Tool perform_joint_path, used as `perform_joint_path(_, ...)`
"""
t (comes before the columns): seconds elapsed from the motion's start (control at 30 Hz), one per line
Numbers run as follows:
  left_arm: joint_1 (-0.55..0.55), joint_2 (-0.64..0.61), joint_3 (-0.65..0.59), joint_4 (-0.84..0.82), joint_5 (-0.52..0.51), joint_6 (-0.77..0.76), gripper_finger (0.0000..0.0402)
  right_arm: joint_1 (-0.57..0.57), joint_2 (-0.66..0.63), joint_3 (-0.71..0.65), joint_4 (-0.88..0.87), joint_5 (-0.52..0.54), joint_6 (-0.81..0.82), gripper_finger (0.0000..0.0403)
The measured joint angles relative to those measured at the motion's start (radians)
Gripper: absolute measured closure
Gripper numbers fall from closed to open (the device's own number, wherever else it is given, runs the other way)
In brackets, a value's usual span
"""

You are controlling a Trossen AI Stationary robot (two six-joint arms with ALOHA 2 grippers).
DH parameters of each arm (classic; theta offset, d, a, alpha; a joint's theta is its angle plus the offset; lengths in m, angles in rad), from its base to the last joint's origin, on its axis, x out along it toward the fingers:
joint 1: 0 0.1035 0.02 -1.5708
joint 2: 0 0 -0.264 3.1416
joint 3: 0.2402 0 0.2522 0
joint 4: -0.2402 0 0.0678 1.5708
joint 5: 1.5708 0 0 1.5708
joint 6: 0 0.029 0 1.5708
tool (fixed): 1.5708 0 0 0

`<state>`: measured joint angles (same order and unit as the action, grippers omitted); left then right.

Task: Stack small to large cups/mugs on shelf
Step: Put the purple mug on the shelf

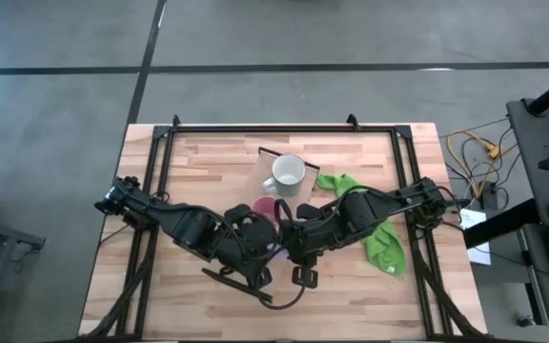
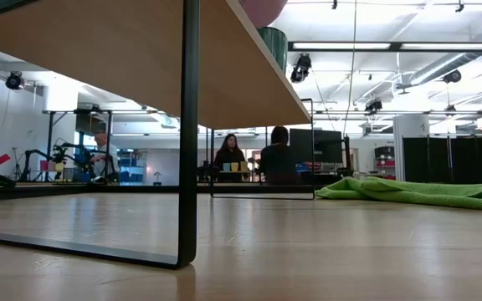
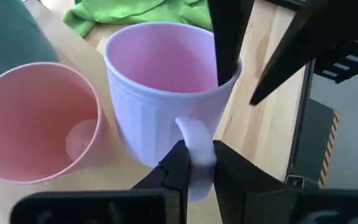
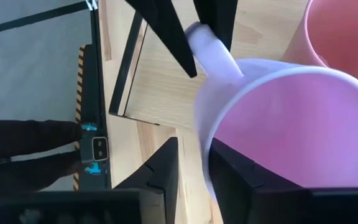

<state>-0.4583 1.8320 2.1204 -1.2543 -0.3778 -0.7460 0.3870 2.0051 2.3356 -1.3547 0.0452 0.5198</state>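
The lilac-pink mug [image 3: 160, 81] is upright between both grippers at the table's middle, over the light-wood shelf [image 2: 124, 50]. My left gripper [image 3: 197, 158] is shut on its handle. My right gripper [image 4: 191, 155] is partly open around its rim. In the high view the arms cover most of it. The salmon-pink cup [image 3: 36, 118] stands upright right beside it, toward the far side [image 1: 263, 208]. The pale grey-white mug [image 1: 287, 171] stands farther back on the shelf's far end, with no gripper near it. My left gripper pinches the lilac mug's handle [image 3: 194, 134] between its two fingers, coming at a slant from above. The mug is upright; the fingers hide its base. My right gripper is around the mug's rim [image 4: 197, 134] about a quarter-turn round from the handle. One finger [image 3: 225, 37] is inside and one [image 3: 278, 62] outside, slanting down from above.
A crumpled green cloth [image 1: 375, 233] lies on the table to the right, under the right arm. The shelf stands on thin black legs [image 2: 189, 134]. A black frame runs along the table's edges [image 1: 255, 127]. People sit in the room beyond [image 2: 228, 155].
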Motion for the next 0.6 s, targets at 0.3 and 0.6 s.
perform_joint_path(0.3,-0.001,0.0,0.0,-0.081,0.028,-0.035,0.0372,0.018,-0.063,0.0,0.001,0.0,0.006,0.0321)
perform_joint_path(0.6,-0.028,0.0,0.0,-0.037,0.082,-0.083,0.0372,0.016,-0.12,0.0,0.001,0.061,0.009,0.0333)
